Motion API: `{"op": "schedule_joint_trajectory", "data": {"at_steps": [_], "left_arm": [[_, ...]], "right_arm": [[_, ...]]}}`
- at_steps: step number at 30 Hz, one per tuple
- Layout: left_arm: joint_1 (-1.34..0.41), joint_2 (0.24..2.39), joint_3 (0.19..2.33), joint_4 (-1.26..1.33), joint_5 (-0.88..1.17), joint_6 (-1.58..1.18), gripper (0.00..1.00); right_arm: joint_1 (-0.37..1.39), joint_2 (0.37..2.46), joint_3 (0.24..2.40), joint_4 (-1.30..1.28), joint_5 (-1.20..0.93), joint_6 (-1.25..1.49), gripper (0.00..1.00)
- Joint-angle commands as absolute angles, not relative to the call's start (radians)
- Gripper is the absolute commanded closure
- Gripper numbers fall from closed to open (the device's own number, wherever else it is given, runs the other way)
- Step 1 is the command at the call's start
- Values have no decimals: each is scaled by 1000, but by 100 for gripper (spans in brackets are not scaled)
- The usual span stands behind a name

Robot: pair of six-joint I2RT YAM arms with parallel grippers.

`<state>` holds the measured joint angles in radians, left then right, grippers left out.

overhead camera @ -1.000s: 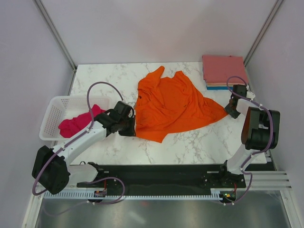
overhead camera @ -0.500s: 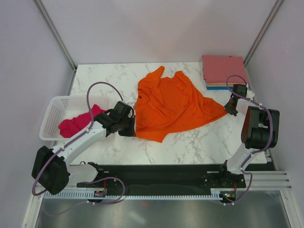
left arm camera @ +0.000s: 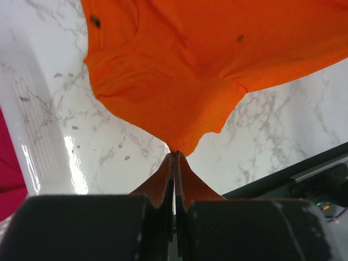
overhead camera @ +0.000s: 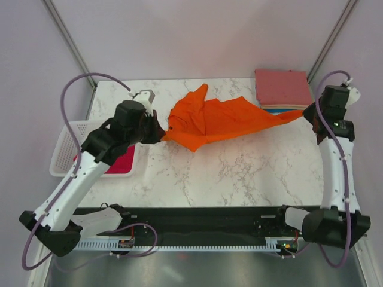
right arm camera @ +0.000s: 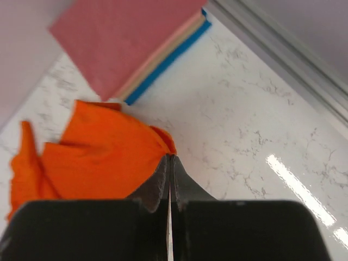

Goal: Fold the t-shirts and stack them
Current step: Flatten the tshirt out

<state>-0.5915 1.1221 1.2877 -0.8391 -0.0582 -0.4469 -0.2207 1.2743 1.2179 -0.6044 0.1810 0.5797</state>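
Marble bench (overhead camera: 239, 173). Orange t-shirt (overhead camera: 221, 119) stretched across the far middle between both grippers. Folded stack (overhead camera: 281, 88) at far right corner. Magenta shirt (overhead camera: 122, 160) in basket (overhead camera: 63, 143) at left edge. Left gripper (left arm camera: 175, 159) pinched tight on one cloth edge, right gripper (right arm camera: 169, 161) pinched on the opposite tip. Cloth looks light, limp, saggy; best held at hems or corners.

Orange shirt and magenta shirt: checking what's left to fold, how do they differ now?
The orange shirt is stretched between the left gripper and right gripper; the magenta shirt is ungripped. The orange shirt is spread wide; the magenta shirt lies in the basket. Neither is folded.
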Motion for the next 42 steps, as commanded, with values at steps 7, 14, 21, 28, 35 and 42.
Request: {"op": "schedule_joint_trajectory", "data": {"at_steps": [7, 14, 21, 28, 35, 42], "left_arm": [[-597, 980, 1728, -948, -49, -480, 98], [-597, 942, 1933, -959, 58, -531, 98], [-595, 1055, 1960, -945, -64, -474, 98], [-524, 1362, 2021, -850, -281, -370, 98], [-379, 1729, 2571, -813, -141, -428, 98], [-347, 1605, 2427, -497, 78, -569, 98]], "right_arm": [[-225, 945, 1679, -972, 215, 595, 100], [-226, 910, 1966, -1077, 244, 597, 100], [-225, 959, 1831, -915, 56, 591, 100], [-225, 1164, 1738, -559, -94, 598, 100], [-225, 1524, 2106, -414, -176, 591, 100], [-236, 1695, 2471, -378, -178, 588, 100]]}}
